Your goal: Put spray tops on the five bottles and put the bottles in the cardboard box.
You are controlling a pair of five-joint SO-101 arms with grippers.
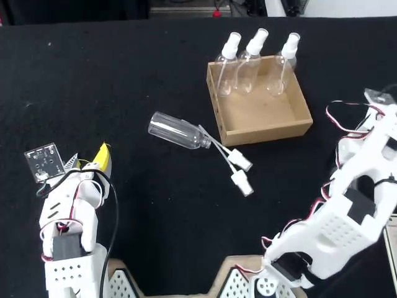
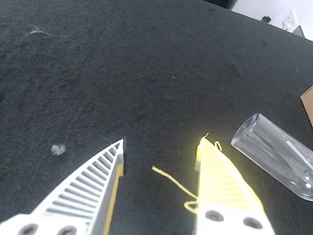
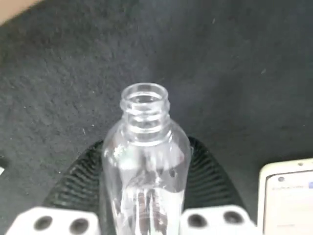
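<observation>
Three clear bottles [image 1: 248, 65] with white spray tops lean against the far wall inside the cardboard box [image 1: 263, 127]. One uncapped bottle [image 1: 178, 131] lies on the black table left of the box; its base [image 2: 274, 154] is just beyond my left gripper [image 2: 161, 144], which is open and holds nothing. Two loose spray tops [image 1: 239, 160] [image 1: 242, 184] lie beside that bottle's neck. My right gripper [image 3: 146, 144] is shut on another uncapped bottle [image 3: 146, 166], neck pointing away from the wrist. The left gripper [image 1: 90, 155] sits low at the table's left front.
The right arm [image 1: 353, 211] is folded at the table's right front, near the box's right side. A white phone-like object [image 3: 288, 196] lies beside the right gripper. A small clear square plate [image 1: 44, 162] sits by the left arm.
</observation>
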